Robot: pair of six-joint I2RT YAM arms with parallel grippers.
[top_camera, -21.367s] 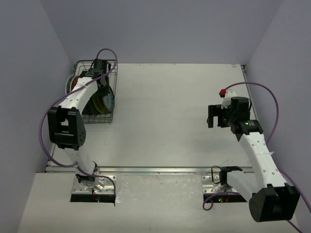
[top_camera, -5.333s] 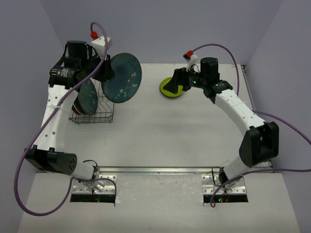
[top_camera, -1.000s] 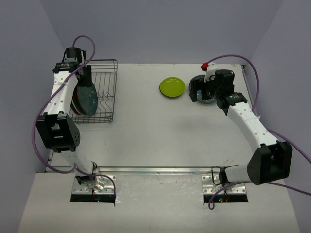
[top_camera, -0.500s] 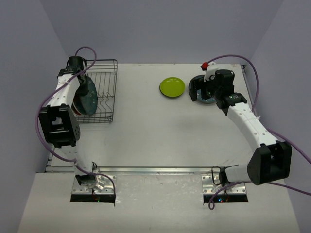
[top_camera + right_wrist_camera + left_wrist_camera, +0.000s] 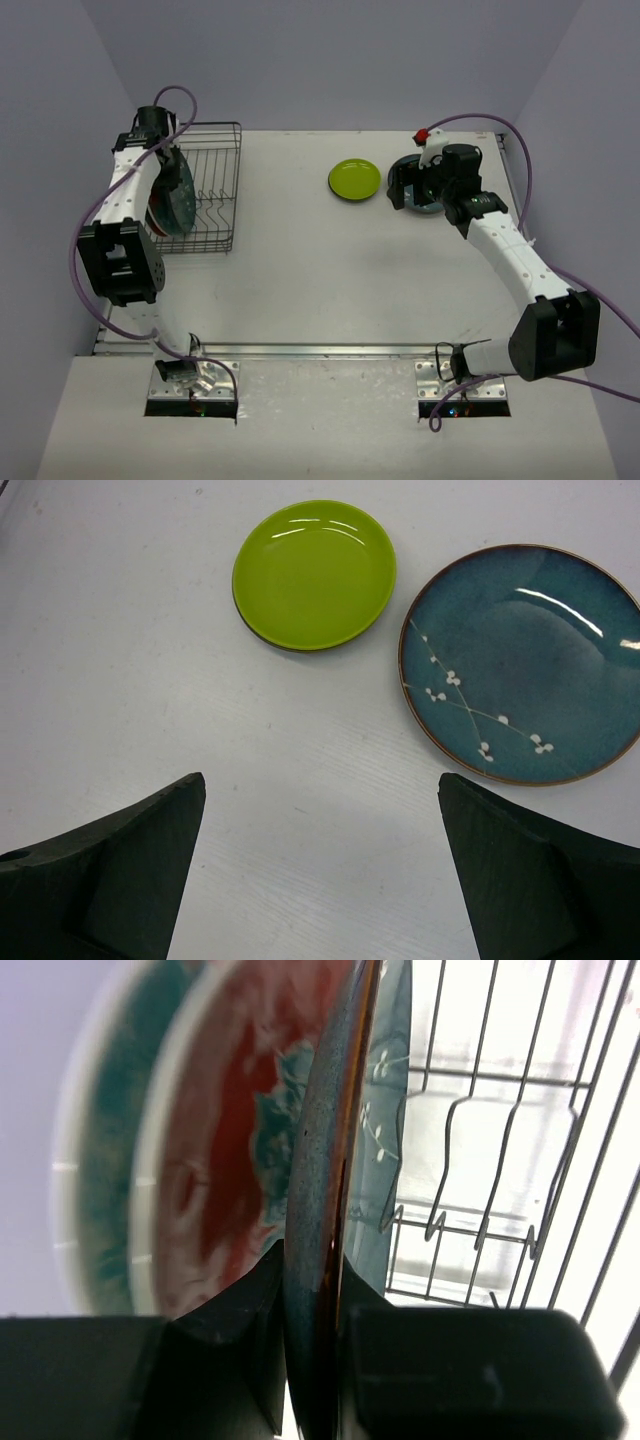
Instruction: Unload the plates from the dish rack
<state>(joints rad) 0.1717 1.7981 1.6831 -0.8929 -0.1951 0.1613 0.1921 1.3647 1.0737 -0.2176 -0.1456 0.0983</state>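
White tabletop (image 5: 150,680) lies beneath splayed right fingers (image 5: 100,880); the left wrist view shows left fingers (image 5: 240,1350) pinching a teal plate (image 5: 320,1160).

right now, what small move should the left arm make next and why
Probably lift straight up: the left tool looks closed on the rim of the teal plate, which stands upright in the rack close beside a red plate, so a sideways pull might knock it.

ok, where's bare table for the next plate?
Widest free patch: table between dish rack and lime-green plate, down to the near edge. Crowded: far right, lime-green beside flat teal plate by the right gripper; rack's left end, left gripper on racked plate.
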